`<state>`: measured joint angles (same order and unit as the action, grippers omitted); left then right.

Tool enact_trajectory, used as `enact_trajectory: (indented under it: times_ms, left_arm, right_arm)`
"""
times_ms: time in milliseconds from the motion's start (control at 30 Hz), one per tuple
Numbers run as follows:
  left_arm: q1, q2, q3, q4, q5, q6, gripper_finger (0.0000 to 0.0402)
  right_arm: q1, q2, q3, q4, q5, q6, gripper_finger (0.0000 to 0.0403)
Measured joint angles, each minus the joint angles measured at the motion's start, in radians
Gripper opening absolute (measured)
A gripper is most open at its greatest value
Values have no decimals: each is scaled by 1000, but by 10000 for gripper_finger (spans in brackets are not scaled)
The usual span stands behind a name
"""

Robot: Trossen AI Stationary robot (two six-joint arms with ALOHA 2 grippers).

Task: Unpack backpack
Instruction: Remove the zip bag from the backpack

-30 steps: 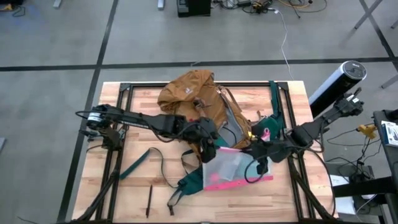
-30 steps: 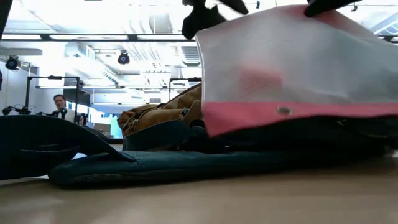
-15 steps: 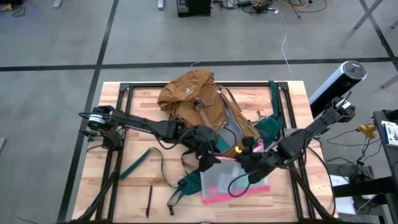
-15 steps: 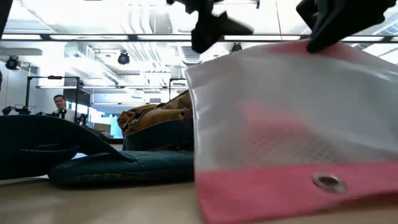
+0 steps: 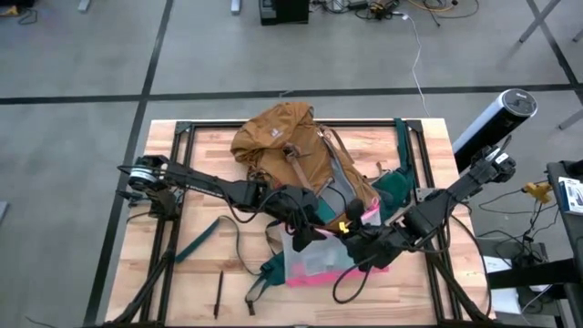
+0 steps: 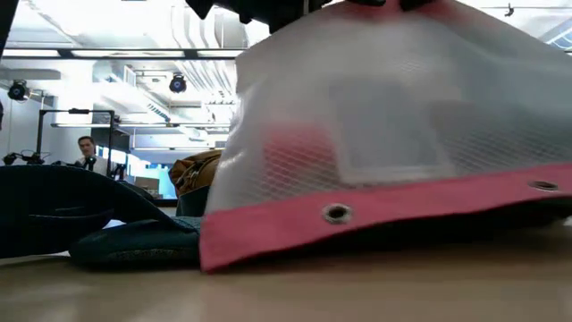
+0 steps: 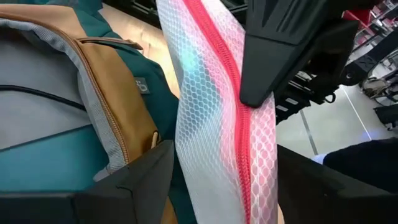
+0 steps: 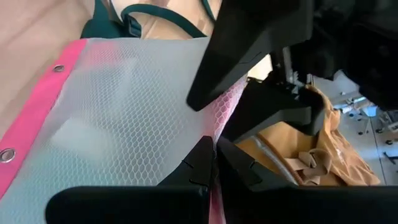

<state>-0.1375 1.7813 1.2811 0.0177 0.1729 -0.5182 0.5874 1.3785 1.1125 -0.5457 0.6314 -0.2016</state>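
Mustard-tan fabric backpack (image 5: 291, 150) with dark green panel and grey lining, lying open on the wooden table (image 5: 196, 264). Just beside it, a clear mesh pink-edged zip pouch (image 5: 314, 261): right gripper (image 5: 357, 244) clenched on its zipper edge, left gripper (image 5: 299, 239) spread around it. Low and right wrist views show the pouch's metal eyelets (image 6: 336, 213); left wrist view shows the pink zipper.

A light wooden table (image 5: 196, 137) with a black metal frame stands on a grey floor. A mustard-tan backpack (image 5: 282, 146) lies at its middle, with dark green straps (image 5: 205, 239) trailing toward the front edge. A thin dark stick-like object (image 5: 219, 293) lies near the front left corner.
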Motion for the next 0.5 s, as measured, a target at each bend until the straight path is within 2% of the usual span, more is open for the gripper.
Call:
enact_trajectory:
  times_ms: [100, 267, 367, 500]
  left_arm:
    - [-2, 0, -1, -1, -6, 14, 187]
    - [-4, -5, 29, -31, -19, 63, 32]
    - [1, -24, 98, -105, -43, 116, 10]
    - [-5, -52, 280, -371, -147, 210, 3]
  right_arm:
    - [-8, -2, 11, -3, -1, 0, 0]
    - [-6, -4, 72, -28, -3, 51, 4]
    - [-5, -17, 170, -110, 1, 121, 30]
    - [-5, -35, 316, -281, -5, 219, 94]
